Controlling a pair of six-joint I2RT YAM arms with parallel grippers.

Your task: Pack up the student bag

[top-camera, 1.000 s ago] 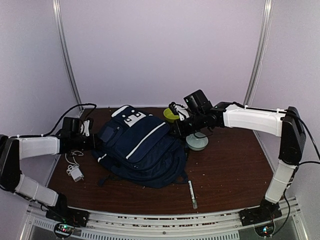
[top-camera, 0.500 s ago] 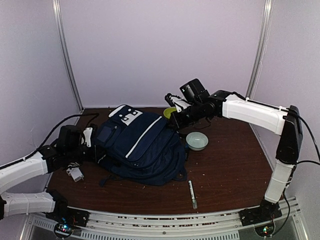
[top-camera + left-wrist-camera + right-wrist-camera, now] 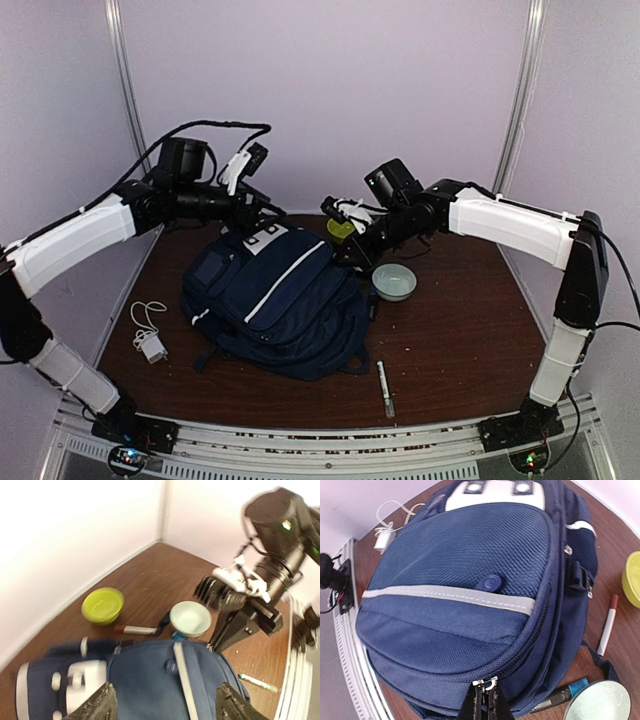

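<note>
The student bag (image 3: pixel 275 300) is a navy backpack with a pale stripe, lying flat in the middle of the table. My right gripper (image 3: pixel 350 254) rests at its right edge. In the right wrist view this gripper (image 3: pixel 485 696) is shut on the metal zipper pull (image 3: pixel 489 682) of the bag (image 3: pixel 465 595). My left gripper (image 3: pixel 265 207) hangs raised above the bag's top end. From the left wrist its fingers (image 3: pixel 97 707) stand wide apart over the bag (image 3: pixel 165 680), open and holding nothing.
A green bowl (image 3: pixel 342 228) and a pale bowl (image 3: pixel 394 282) sit right of the bag. A red and white marker (image 3: pixel 135 629) lies between them. A pen (image 3: pixel 385 390) lies in front, a white charger with cable (image 3: pixel 150 345) at the left.
The left arm left the bag's left side, swung up over its top end, and its jaws opened. The right gripper stayed shut at the zipper, shifting slightly.
</note>
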